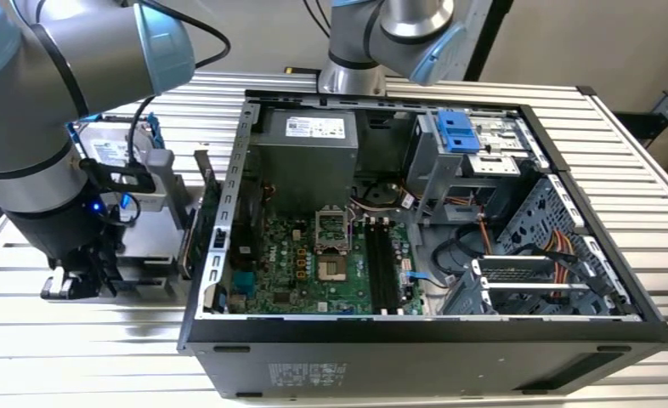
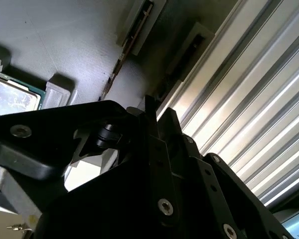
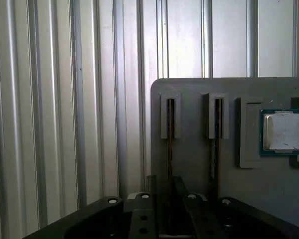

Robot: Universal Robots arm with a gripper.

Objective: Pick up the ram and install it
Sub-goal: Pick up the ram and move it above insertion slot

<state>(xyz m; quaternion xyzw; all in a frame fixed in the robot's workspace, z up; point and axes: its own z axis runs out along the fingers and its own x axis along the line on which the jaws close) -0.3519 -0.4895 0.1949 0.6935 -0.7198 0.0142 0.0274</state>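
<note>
Claw (image 3: 165, 191) is being held at the ram (image 3: 170, 144), standing on edge in the grey holder (image 3: 192, 89) on the worktop (image 3: 65, 124); it is not clamped. An off-centre pinch is arguably being risked, which could jam the stick.

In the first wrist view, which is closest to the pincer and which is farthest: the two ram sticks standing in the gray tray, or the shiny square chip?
1. The ram stick straight in line with the pincer: nearest.
2. The other ram stick, standing beside the first on the gray tray: next.
3. The square chip, in its pocket beyond both sticks: farthest.
</note>
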